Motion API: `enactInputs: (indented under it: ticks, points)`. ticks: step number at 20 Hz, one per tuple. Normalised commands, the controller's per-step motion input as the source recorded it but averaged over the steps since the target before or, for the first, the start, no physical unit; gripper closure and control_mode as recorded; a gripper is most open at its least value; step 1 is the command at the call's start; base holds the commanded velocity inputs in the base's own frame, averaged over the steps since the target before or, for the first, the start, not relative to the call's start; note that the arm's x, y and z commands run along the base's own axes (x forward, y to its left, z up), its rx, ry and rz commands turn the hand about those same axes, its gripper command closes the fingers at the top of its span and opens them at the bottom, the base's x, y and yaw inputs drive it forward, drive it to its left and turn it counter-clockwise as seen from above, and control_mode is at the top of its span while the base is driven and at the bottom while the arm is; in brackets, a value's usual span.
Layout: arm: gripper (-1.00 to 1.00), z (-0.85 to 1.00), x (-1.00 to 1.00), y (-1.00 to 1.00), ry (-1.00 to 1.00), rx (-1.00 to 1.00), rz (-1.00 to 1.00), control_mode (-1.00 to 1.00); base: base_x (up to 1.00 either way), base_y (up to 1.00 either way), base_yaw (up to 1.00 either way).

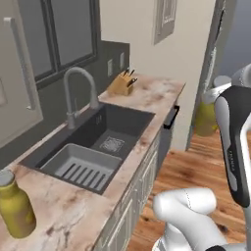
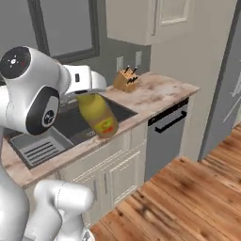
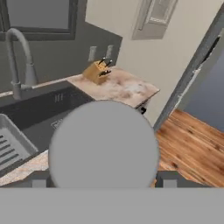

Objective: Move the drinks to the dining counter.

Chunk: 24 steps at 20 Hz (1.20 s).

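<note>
Gripper (image 2: 94, 96) fingers closed on one drink bottle (image 2: 99, 115), apparently tilted, above floor in front of counter, second bottle (image 1: 14, 206) at 8 o'clock on counter (image 1: 63, 206)

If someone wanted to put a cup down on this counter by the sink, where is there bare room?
The widest bare stretch of counter lies right of the sink, beyond the knife block. Another bare patch sits between the standing bottle and the sink's near rim. Behind the faucet the strip is narrow. The gripper holds the other bottle aloft.
</note>
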Motion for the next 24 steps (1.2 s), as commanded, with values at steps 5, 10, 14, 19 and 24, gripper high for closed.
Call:
enactInputs:
  ticks: [5,10,14,19,24]
  points:
    - [1.0,0.0,0.0,0.0,0.0,0.0,0.0,1.0,0.0,0.0,-1.0]
    - [1.0,0.0,0.0,0.0,0.0,0.0,0.0,1.0,0.0,0.0,-1.0]
    - [1.0,0.0,0.0,0.0,0.0,0.0,0.0,1.0,0.0,0.0,-0.96]
    - [1.0,0.0,0.0,0.0,0.0,0.0,0.0,1.0,0.0,0.0,-0.84]
    - [1.0,0.0,0.0,0.0,0.0,0.0,0.0,1.0,0.0,0.0,-0.81]
